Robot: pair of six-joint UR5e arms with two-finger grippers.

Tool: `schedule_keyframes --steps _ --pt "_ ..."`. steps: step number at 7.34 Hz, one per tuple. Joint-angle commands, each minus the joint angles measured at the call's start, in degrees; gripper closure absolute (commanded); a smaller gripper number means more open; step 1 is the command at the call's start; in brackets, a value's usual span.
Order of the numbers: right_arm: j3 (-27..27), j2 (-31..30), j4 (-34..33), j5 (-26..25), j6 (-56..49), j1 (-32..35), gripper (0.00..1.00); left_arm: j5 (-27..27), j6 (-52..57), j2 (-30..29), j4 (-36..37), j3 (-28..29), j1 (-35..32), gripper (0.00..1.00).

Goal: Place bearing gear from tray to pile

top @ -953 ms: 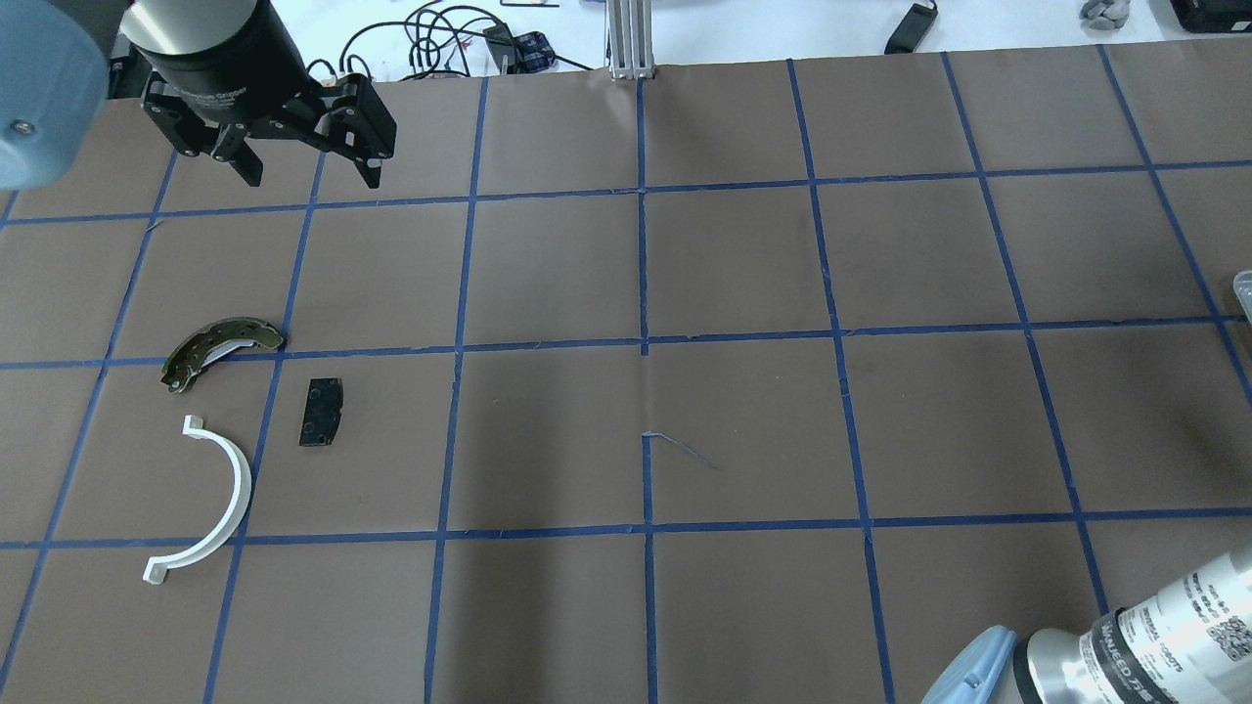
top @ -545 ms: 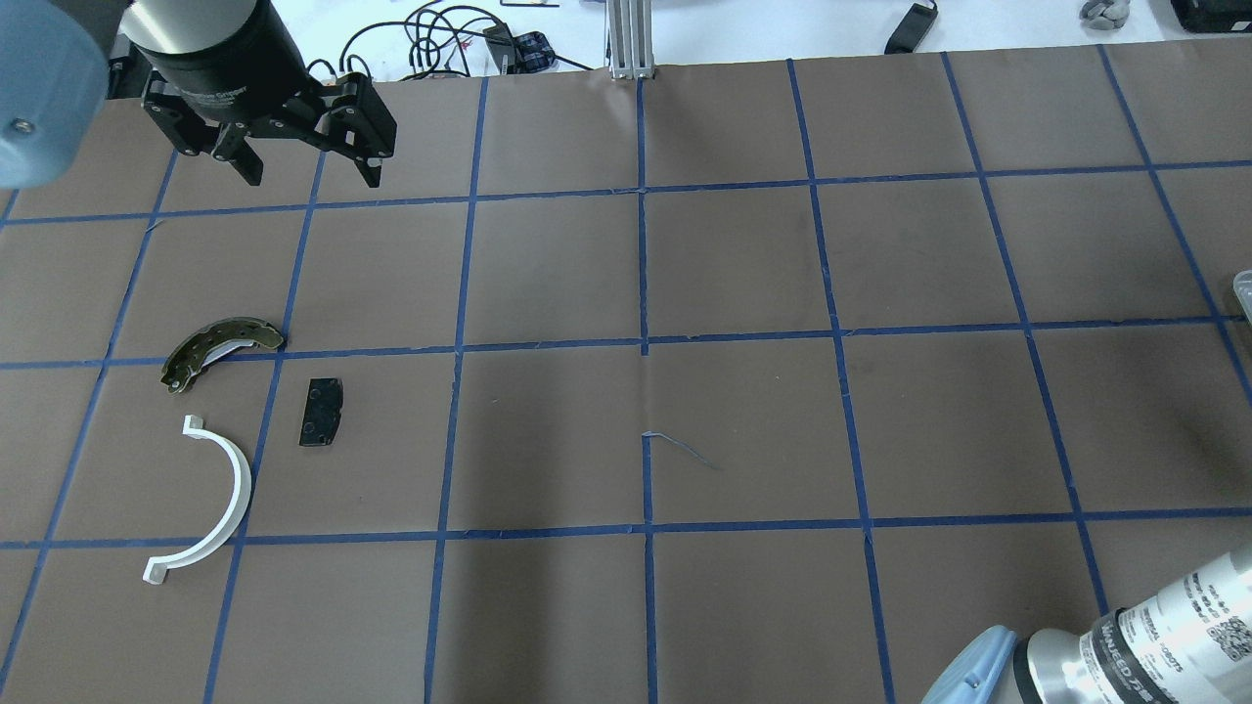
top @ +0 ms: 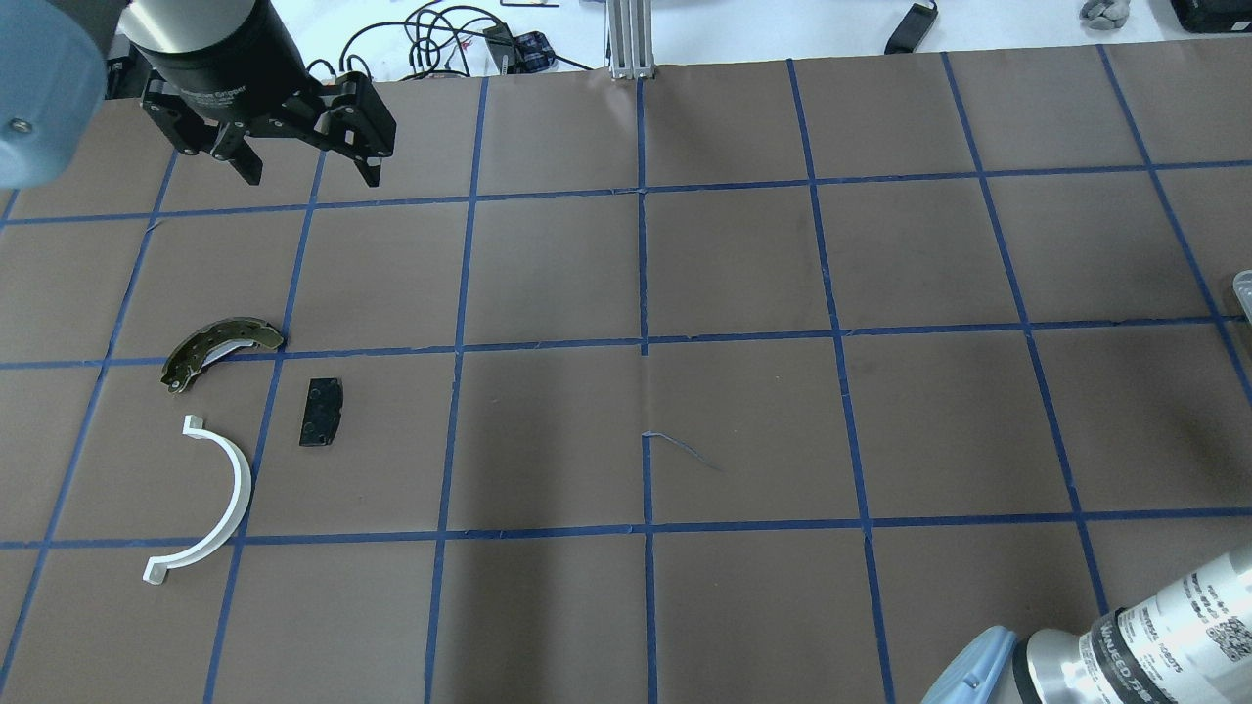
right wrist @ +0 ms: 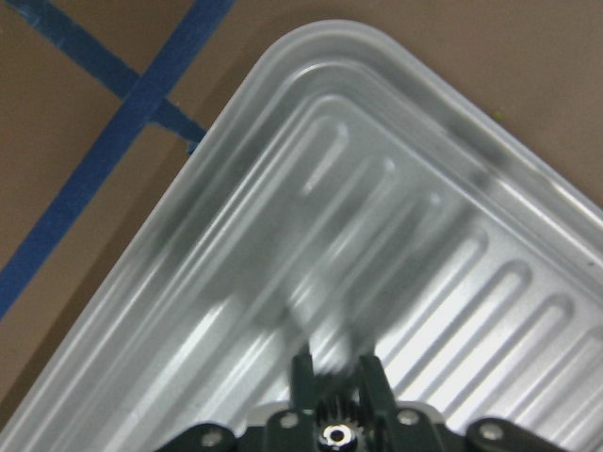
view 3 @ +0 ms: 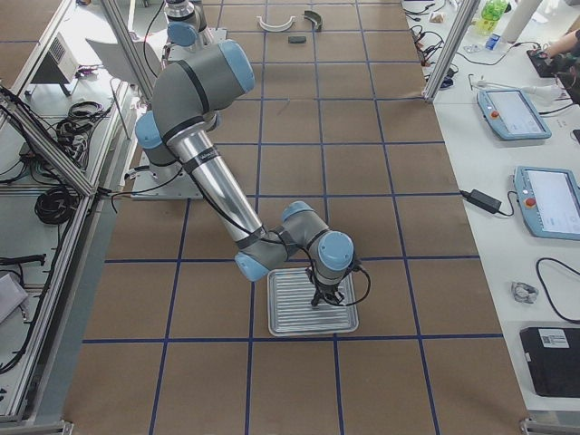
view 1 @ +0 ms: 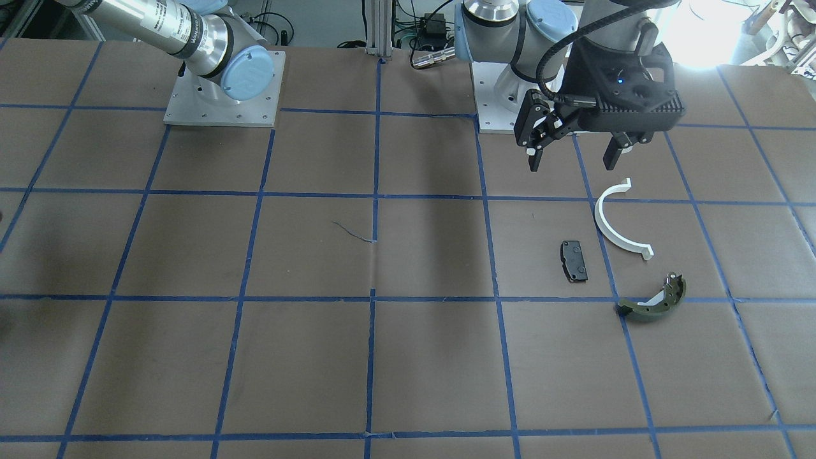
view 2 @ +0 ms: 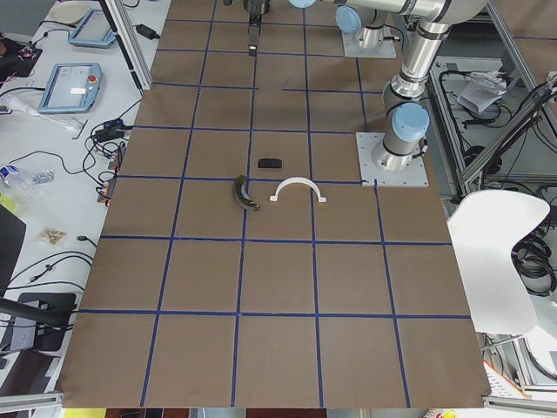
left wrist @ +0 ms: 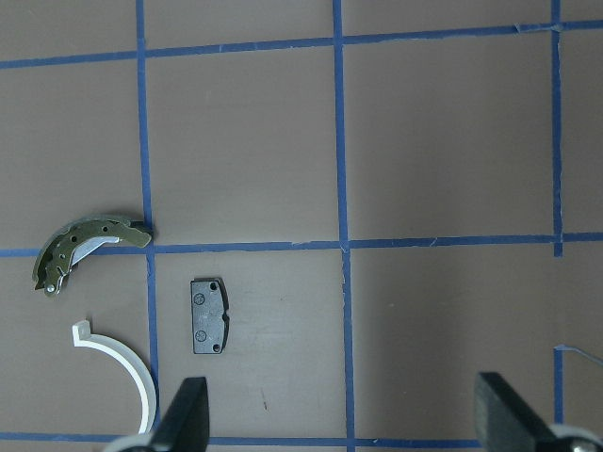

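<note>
The pile lies on the brown mat: an olive-green curved shoe (top: 220, 350), a black pad (top: 322, 412) and a white half-ring arc (top: 210, 499). They also show in the left wrist view: the shoe (left wrist: 85, 247), the pad (left wrist: 209, 314) and the arc (left wrist: 122, 372). My left gripper (top: 298, 166) is open and empty, held high beyond the pile. My right gripper (right wrist: 334, 372) is shut on the small dark bearing gear (right wrist: 334, 416) just above the ribbed metal tray (right wrist: 283, 235). In the exterior right view it hangs over the tray (view 3: 290, 317).
Blue tape lines divide the mat into squares. The tray's corner just shows at the overhead view's right edge (top: 1242, 293). My right arm's elbow (top: 1125, 645) fills the near right corner. Cables and an aluminium post (top: 631, 39) stand beyond the mat's far edge.
</note>
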Motion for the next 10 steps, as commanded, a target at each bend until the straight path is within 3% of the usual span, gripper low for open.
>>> schedule_keyframes --steps 1,3,4,6,10 --pt "-0.1 -1.4 0.4 -0.1 0.3 0.8 0.94 0.0 -0.1 0.1 0.0 0.0 0.0 0.0" --pt "0.3 -5.2 2.9 -0.8 3.0 5.6 1.0 0.4 0.1 0.1 0.0 0.1 0.0 0.0" --pt "0.9 -7.0 9.3 -0.9 11.6 8.6 1.0 0.5 1.1 -0.1 0.0 0.6 0.0 0.0" --pt "1.1 -12.1 14.6 -0.4 21.7 18.6 1.0 0.5 1.1 -0.6 0.0 0.9 0.0 0.0" --pt "1.2 -11.7 9.5 0.4 68.1 48.4 1.0 0.3 0.9 -0.6 0.0 0.9 0.0 0.0"
